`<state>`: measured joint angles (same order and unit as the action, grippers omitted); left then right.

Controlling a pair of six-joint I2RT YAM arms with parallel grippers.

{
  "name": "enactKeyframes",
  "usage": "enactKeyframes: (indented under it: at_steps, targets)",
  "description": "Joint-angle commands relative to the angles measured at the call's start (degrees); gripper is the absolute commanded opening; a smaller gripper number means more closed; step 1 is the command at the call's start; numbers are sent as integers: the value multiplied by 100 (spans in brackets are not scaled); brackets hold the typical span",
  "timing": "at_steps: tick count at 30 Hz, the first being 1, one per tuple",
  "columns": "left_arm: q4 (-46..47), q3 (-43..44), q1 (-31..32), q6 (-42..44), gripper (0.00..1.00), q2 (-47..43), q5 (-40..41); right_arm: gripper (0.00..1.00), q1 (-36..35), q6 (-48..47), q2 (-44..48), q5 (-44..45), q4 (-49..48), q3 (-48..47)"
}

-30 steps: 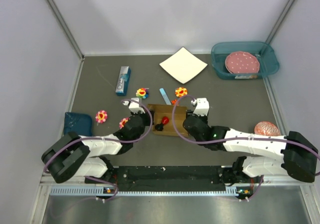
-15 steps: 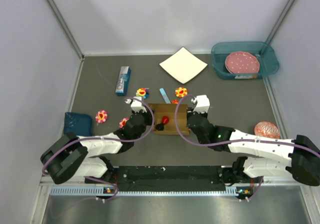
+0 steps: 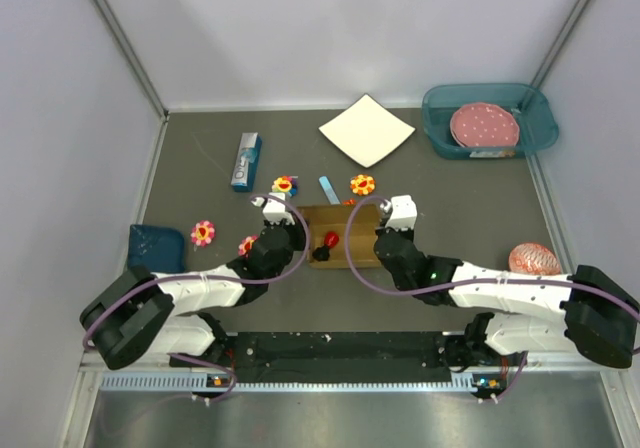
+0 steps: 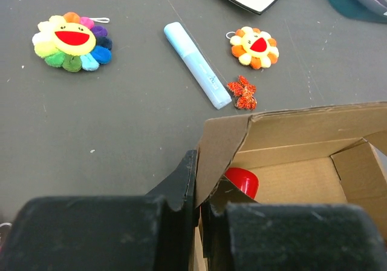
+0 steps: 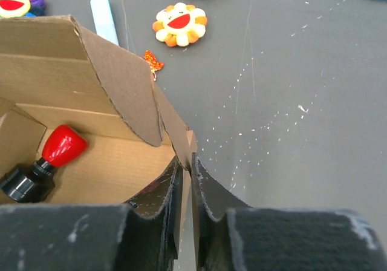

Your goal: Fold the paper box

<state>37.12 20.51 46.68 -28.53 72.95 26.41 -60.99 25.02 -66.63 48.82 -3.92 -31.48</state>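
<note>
The paper box [image 3: 345,223] is brown cardboard, partly formed, with its walls raised in the middle of the table between both arms. My left gripper [image 3: 300,240] is shut on the box's left wall. In the left wrist view the flap [image 4: 221,147] stands pinched between the fingers of the left gripper [image 4: 198,189]. My right gripper [image 3: 378,236] is shut on the right wall, and the right wrist view shows the cardboard edge [image 5: 181,141] clamped in the right gripper [image 5: 187,177]. A red-capped black object [image 5: 57,147] lies inside the box.
A white square sheet [image 3: 366,130] and a teal bin [image 3: 540,128] holding a pink plate sit at the back. A blue carton [image 3: 246,161], a pale blue tube [image 3: 329,190] and flower toys [image 3: 285,184] [image 3: 362,183] [image 3: 203,232] lie around the box. A dark blue pad [image 3: 155,246] lies left, a pink ball [image 3: 534,259] right.
My right gripper has closed from half open onto the box's right wall. The left gripper has kept its grip on the left wall and barely moved.
</note>
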Motion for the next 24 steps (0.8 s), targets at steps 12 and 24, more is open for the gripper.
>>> enactKeyframes:
  at_steps: [12,24]
  targets:
    - [-776,339,26,146,43,-465,153,0,35,38,150,102,-495,213]
    - [-812,154,17,559,45,-1125,303,0,35,47,194,40,-504,318]
